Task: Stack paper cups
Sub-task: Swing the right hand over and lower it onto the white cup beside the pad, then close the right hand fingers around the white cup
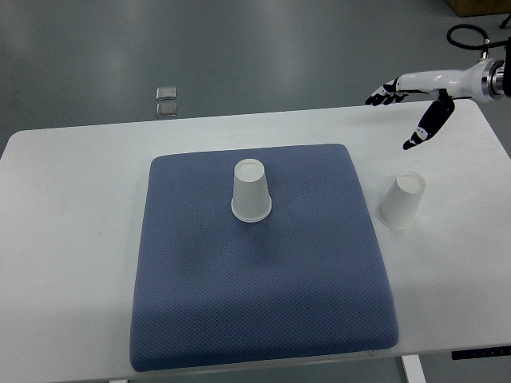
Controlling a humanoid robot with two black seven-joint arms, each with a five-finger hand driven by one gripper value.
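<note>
I see my right hand [415, 100] above the table's [64, 207] far right corner, fingers spread and holding nothing. One paper cup [402, 201] stands upside down just below the fingertips; another cup [251, 191] sits inverted well left on the blue mat [255, 295].

matt paper cups [251, 191]; dimpled blue cloth mat [263, 263]; smooth white table [64, 239].

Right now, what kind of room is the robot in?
Probably a lab or workshop, not a home. A plain white table stands on a bare grey floor, a blue mat is laid out with two paper cups for practice, and a black cable hangs on the robot's right arm.
</note>
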